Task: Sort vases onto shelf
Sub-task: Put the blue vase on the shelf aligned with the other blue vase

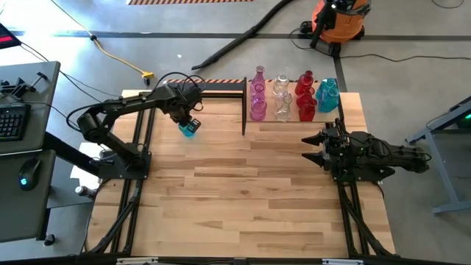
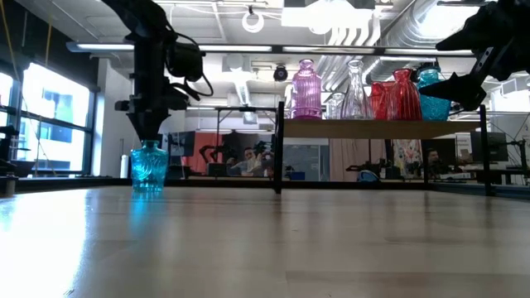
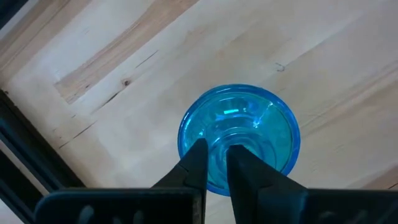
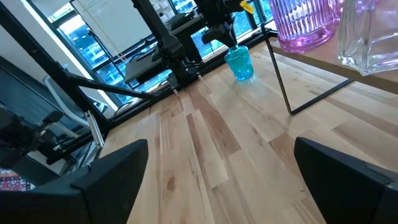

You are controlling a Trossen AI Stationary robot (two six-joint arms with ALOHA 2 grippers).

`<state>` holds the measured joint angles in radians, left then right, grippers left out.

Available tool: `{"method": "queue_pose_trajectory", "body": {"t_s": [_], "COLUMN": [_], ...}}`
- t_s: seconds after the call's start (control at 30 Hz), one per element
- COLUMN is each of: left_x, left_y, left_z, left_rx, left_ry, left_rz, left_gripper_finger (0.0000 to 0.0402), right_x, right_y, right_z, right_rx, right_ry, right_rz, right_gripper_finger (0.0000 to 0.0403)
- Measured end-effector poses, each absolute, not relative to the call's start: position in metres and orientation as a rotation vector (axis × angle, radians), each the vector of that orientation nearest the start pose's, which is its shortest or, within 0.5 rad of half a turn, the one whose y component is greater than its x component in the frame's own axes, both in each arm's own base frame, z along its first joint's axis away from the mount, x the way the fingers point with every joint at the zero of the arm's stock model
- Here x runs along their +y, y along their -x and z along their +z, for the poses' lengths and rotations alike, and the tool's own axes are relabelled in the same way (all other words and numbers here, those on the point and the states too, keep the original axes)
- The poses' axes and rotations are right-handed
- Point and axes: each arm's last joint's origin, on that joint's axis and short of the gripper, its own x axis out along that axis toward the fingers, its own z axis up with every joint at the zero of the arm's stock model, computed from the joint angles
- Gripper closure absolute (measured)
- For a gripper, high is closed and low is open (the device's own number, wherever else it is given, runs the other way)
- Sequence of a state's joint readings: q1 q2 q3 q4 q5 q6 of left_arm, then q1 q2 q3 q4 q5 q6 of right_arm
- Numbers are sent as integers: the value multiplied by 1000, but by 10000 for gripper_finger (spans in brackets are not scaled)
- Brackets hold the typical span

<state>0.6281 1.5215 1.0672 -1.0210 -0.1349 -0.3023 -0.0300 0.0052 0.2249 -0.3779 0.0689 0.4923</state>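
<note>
Left tool (image 3: 216, 163): we see it at upper left of the high view, pinching the rim of a squat teal ribbed glass vase (image 3: 239, 134) standing on the light-wood worktop (image 1: 243, 199). Right tool (image 1: 309, 146): fingers spread, at centre right.

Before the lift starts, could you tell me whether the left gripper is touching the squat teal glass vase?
Touching: the left wrist view shows the left gripper with its jaws closed on the rim of the squat teal glass vase.
</note>
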Motion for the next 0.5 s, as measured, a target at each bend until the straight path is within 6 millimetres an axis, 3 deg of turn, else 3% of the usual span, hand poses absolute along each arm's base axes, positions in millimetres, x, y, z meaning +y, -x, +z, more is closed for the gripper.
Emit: {"method": "queue_pose_trajectory", "body": {"t_s": [0.5], "left_x": [151], "left_y": [-214], "left_z": [240], "left_rx": [1264], "left_ry": [694], "left_rz": [749], "left_gripper_finger": [380], "right_x": [-5], "right_y": [-77], "right_z": [202], "right_rx": [126], "right_ry": [-513], "right_rz": [-150], "right_gripper_finger": [18]}}
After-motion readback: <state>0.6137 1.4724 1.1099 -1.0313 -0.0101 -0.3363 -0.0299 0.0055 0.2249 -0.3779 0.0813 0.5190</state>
